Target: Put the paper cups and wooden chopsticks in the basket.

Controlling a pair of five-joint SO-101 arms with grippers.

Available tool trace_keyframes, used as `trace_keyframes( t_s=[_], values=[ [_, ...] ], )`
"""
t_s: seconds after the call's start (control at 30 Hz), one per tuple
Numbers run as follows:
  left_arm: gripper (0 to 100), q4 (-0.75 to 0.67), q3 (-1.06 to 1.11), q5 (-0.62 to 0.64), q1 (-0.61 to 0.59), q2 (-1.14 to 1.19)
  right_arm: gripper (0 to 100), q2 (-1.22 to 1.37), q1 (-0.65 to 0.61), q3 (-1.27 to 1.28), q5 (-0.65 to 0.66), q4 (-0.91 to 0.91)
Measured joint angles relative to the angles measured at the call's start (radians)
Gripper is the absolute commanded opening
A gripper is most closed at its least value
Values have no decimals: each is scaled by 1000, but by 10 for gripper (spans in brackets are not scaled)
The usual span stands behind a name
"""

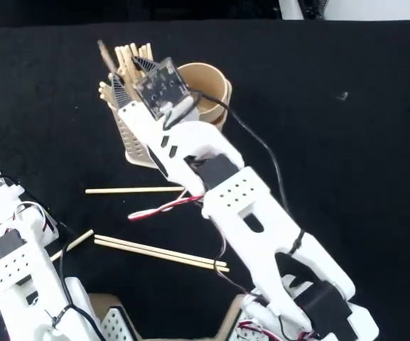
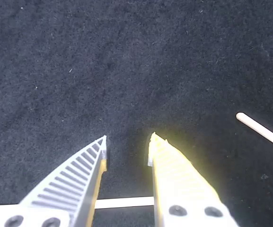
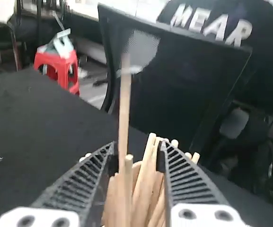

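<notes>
Wooden chopsticks point(image 3: 141, 189) stand bunched between the right gripper's point(image 3: 136, 146) opening jaws, upright in the basket beside the paper cup point(image 1: 205, 82). The left gripper point(image 2: 127, 138) hangs open over loose chopsticks point(image 1: 158, 250) on the table point(image 1: 332, 177).

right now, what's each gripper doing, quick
Left gripper: open, holding nothing.
Right gripper: opening around a bundle of pale wooden chopsticks.

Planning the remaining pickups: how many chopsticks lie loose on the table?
4. A single chopstick lies mid-table, a chopstick pair lies nearer the arms' bases, and an angled chopstick lies beside the left arm. The right arm may hide more.
</notes>
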Motion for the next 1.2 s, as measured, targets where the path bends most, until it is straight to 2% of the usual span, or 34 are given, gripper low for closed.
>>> trace_keyframes(
  t_s=[0.27, 0.5, 0.6, 0.73, 0.9, 1.07, 1.2],
  values=[
    [152, 0, 0, 0, 0, 0, 149, -71, 0, -213, 0, 310],
    [152, 0, 0, 0, 0, 0, 151, -308, -86, -212, 2, 832],
    [152, 0, 0, 0, 0, 0, 152, -334, -94, -103, 2, 971],
    [152, 0, 0, 0, 0, 0, 156, -334, -158, 152, 68, 985],
    [152, 0, 0, 0, 0, 0, 243, -334, -199, 476, 106, 884],
    [151, -23, 0, 0, 0, 0, 243, -334, -242, 588, 115, 861],
    [152, -37, 0, 14, -20, 0, 243, -338, -336, 618, 115, 852]
  ],
)
